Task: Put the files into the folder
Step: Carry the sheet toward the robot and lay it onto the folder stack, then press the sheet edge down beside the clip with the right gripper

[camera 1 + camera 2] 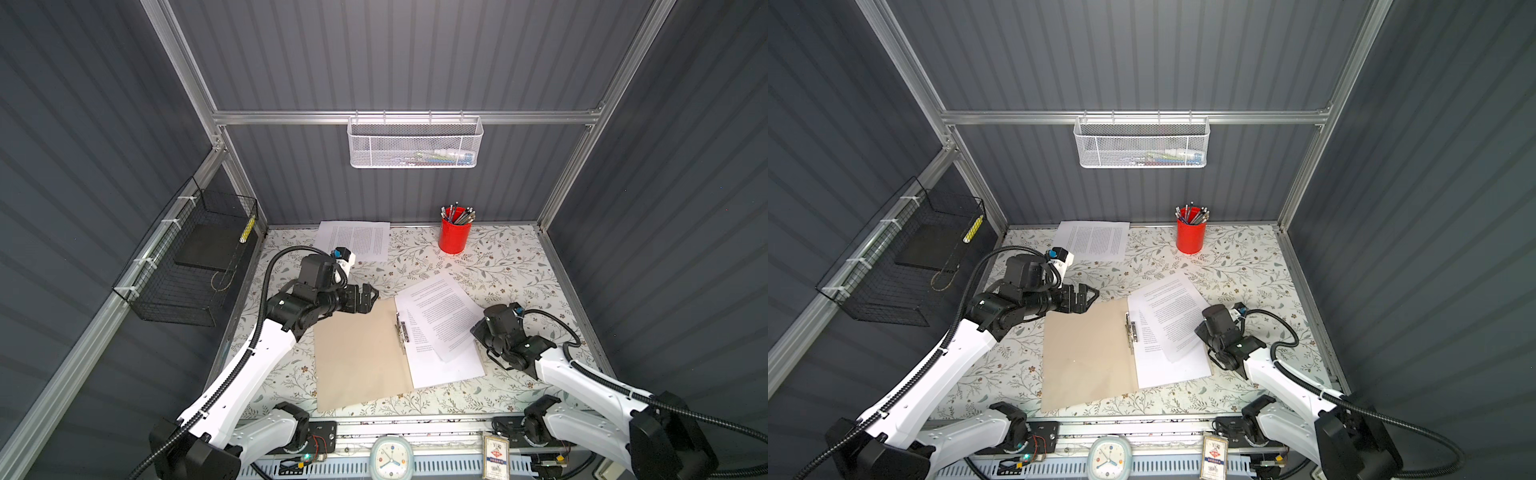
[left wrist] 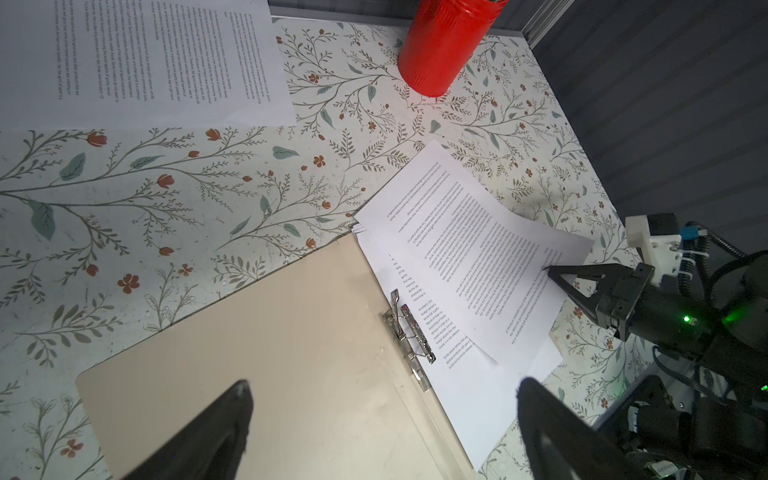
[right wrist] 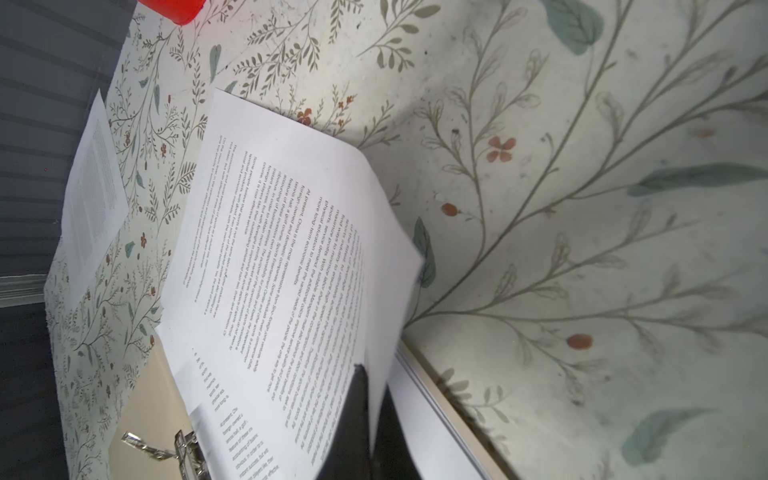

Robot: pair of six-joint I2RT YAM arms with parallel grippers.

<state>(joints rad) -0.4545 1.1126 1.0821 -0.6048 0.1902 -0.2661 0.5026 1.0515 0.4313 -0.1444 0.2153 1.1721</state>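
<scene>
My right hand pinches the top sheet over the open folder; left hand gapes near its corner. A red pen cup stands behind.

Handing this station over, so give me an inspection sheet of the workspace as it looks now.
Surface: floral table, no spills seen.
Job's things: folder open flat; stack on its right half; top sheet askew; back sheet lies outside.
Clutter: red pen cup.
Grippers: left gripper open over folder's far corner; right gripper shut on top sheet.
Cables: hoses run along both arms.
Surroundings: white basket, black basket, clock.
</scene>
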